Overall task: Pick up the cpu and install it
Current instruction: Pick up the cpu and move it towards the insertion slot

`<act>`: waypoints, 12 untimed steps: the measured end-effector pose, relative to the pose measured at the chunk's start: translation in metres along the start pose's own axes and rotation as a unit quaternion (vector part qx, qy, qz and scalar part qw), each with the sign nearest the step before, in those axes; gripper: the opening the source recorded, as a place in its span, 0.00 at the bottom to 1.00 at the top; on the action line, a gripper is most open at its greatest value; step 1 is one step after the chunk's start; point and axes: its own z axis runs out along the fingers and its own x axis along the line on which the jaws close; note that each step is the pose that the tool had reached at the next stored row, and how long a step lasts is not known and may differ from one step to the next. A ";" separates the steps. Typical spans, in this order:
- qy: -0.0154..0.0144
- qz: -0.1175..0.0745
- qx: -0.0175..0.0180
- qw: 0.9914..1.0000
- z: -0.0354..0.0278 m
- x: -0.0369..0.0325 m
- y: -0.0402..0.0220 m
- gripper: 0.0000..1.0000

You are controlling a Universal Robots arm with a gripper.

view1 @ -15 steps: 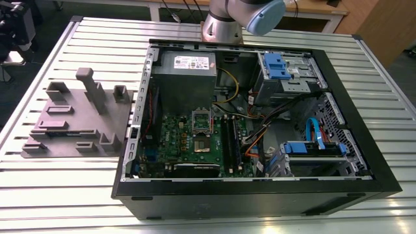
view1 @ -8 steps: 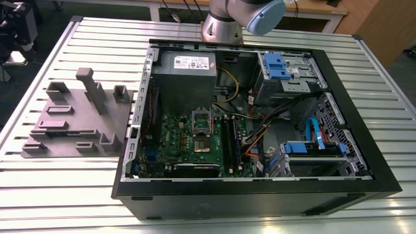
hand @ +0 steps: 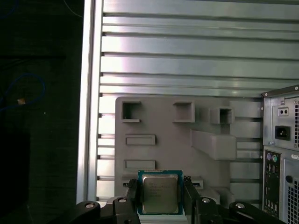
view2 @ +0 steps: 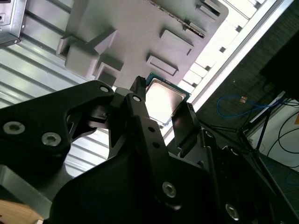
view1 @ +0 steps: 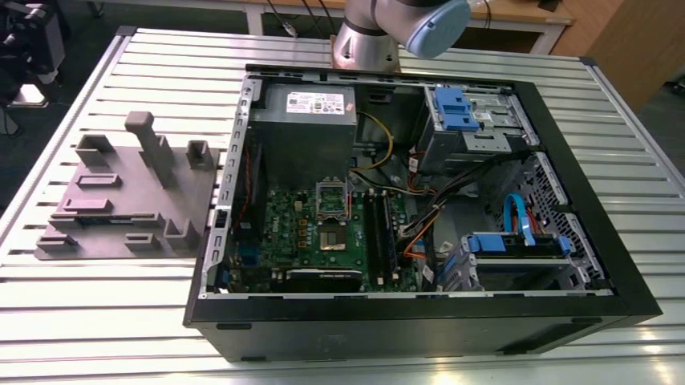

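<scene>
The cpu [hand: 160,195] is held by the pincer [hand: 160,183], whose two black fingers [hand: 133,196] are drawn in narrowly against opposite edges of the chip. In both wrist views the chip is seen between the fingertips. It is judged to be lifted well clear of the grey fixture [hand: 163,121], which lies beneath the pincer on the slatted metal bench [hand: 187,46]. The open computer case [view1: 428,329], with its green motherboard [view1: 289,233], is set on the same bench, beside the fixture and off to one side of the pincer. The main risk is judged to be slippage: the chip is gripped only by its thin rim, so it could be tilted or dropped by a jolt, and its underside could be damaged on the fixture or the bench. A second risk is posed by skew. If the chip is held slightly rotated between the fingers, it could be seated crooked on the board and fine contacts could be bent. The case wall could also be struck by the broad black body of the pincer. The cpu is seen as a small flat square, with a bright silver metal lid that catches the light, faint print on it, and a thin blue-green rim around the lid.
</scene>
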 end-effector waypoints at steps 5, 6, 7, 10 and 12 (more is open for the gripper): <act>0.000 0.000 0.000 1.000 0.0000 -0.0010 0.0000 0.47; 0.000 0.000 0.000 1.000 0.0000 -0.0011 0.0000 0.47; 0.000 0.000 0.000 1.000 0.0000 -0.0011 0.0000 0.47; 0.000 0.000 0.000 1.000 0.0000 -0.0014 0.0000 0.47; 0.000 0.000 0.000 1.000 0.0000 -0.0016 0.0000 0.47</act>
